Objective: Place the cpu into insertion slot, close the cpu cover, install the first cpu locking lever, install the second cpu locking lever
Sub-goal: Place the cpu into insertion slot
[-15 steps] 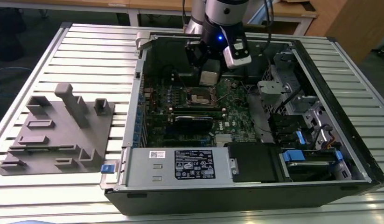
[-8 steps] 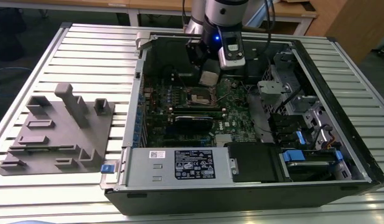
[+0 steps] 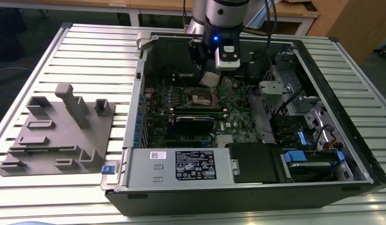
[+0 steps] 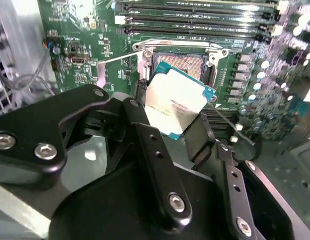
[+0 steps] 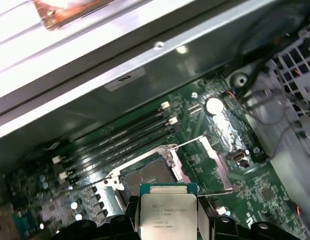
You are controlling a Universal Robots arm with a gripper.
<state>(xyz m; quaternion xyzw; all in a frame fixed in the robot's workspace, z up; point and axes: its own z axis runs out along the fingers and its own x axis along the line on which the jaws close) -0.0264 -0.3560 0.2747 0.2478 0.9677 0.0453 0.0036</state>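
The arm's black fingers (image 4: 197,140) are clamped on the small, flat, square cpu with its pale silver-grey metal top (image 4: 177,102). They hold it tilted just above the square, dark-centred, silver-rimmed insertion slot (image 4: 182,62) of the green motherboard (image 4: 84,30), inside the open black computer case (image 3: 243,201) lying on the slatted metal surface (image 3: 86,51).

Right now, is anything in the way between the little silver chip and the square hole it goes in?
Nothing visible is in the way. The gripper holds the cpu in the air above the insertion slot, whose dark centre lies uncovered below it.
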